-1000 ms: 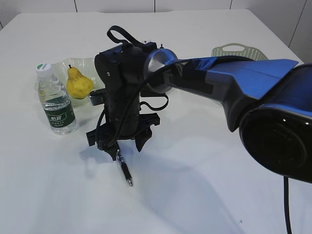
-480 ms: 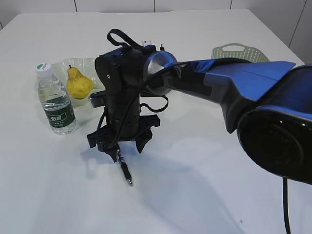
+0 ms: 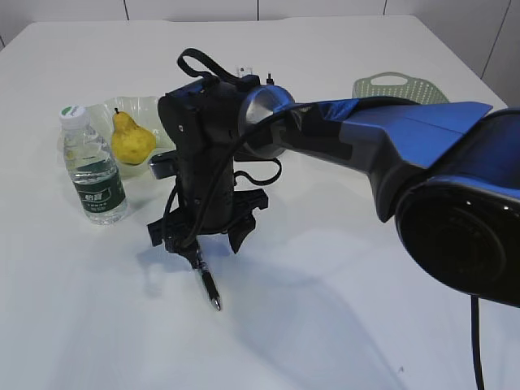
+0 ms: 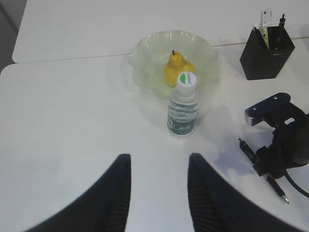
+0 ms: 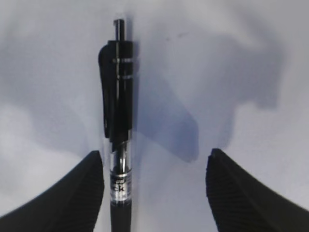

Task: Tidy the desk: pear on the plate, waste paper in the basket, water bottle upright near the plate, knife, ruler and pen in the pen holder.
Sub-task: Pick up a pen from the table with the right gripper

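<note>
A black pen [image 5: 118, 96] lies on the white desk [image 3: 325, 309] between the jaws of my open right gripper [image 5: 154, 188], close to its left finger, untouched. From outside, that gripper [image 3: 199, 248] hangs low over the pen [image 3: 210, 288]. The yellow pear [image 4: 177, 70] rests on the green plate [image 4: 145, 53]. Beside the plate the water bottle [image 4: 183, 108] stands upright. The black pen holder [image 4: 267, 53] contains the clear ruler [image 4: 265, 21] and a dark slim tool. My left gripper [image 4: 157, 193] is open and empty, back from the bottle. No waste paper is in view.
The grey-green basket [image 3: 398, 85] sits at the back right, partly behind the right arm [image 3: 390, 154]. That arm stretches across the middle of the desk. The exterior view shows only the tips of the pen holder's contents.
The right gripper has shifted slightly sideways over the pen. Nothing else has moved.
</note>
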You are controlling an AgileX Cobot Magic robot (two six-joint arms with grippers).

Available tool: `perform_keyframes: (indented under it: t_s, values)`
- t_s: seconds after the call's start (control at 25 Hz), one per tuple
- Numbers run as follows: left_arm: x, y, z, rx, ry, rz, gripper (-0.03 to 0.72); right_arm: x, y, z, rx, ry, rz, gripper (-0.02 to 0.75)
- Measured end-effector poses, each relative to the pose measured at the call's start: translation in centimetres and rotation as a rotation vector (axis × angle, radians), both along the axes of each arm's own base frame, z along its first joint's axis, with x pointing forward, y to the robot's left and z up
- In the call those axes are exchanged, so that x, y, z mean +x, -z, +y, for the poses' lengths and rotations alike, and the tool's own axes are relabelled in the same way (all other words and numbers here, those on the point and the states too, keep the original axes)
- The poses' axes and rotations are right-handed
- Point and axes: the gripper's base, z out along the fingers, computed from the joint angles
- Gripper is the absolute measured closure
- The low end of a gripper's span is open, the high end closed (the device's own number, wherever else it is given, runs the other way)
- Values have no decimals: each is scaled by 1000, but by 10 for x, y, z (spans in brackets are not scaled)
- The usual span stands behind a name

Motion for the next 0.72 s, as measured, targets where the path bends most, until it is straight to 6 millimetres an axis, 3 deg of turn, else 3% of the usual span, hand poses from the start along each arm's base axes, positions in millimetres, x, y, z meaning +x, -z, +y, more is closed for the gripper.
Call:
perform_keyframes:
  t_s: [0.72]
  values:
    - [0,0,0,0,0,0,414,0,0,1,6,1,5,218]
